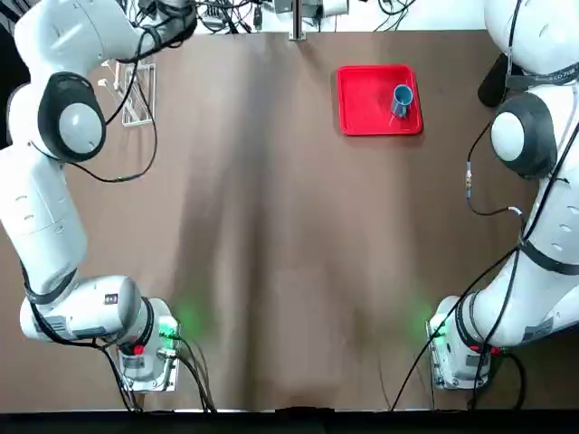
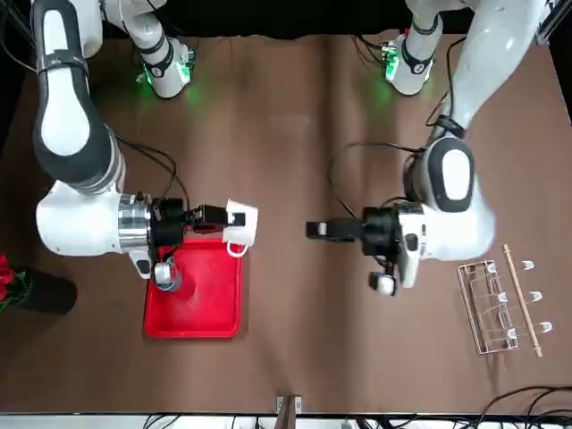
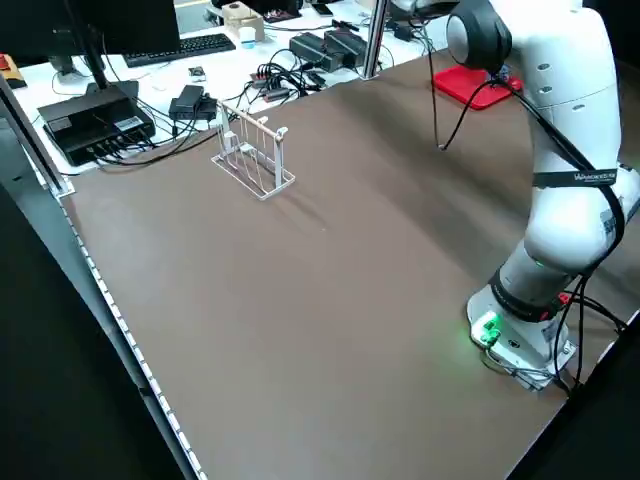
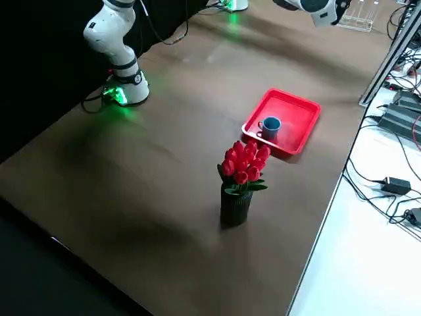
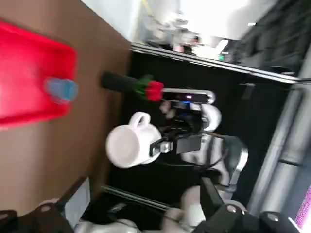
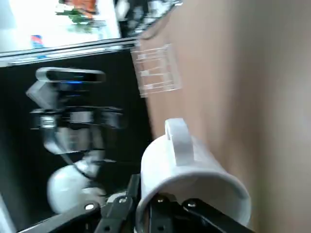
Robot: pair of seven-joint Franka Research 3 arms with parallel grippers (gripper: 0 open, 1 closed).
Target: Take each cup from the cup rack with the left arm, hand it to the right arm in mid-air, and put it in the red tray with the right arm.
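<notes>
Left wrist view: blue cup (image 5: 60, 90) showing blurred; handle not resolvable. Right side view: top edge cutting off left arm (image 4: 316, 8); right gripper lying outside frame.

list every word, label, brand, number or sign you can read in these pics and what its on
No text can be read for certain.
Dark badge on the left arm: too small to read.
Small marks on the left arm's white shell: too small.
Blue-and-red item beyond the table: too blurred.

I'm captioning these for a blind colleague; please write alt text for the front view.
The right gripper holds a white cup above the red tray, with the left gripper in mid-air at the picture's centre and the cup rack on the brown table.
</notes>
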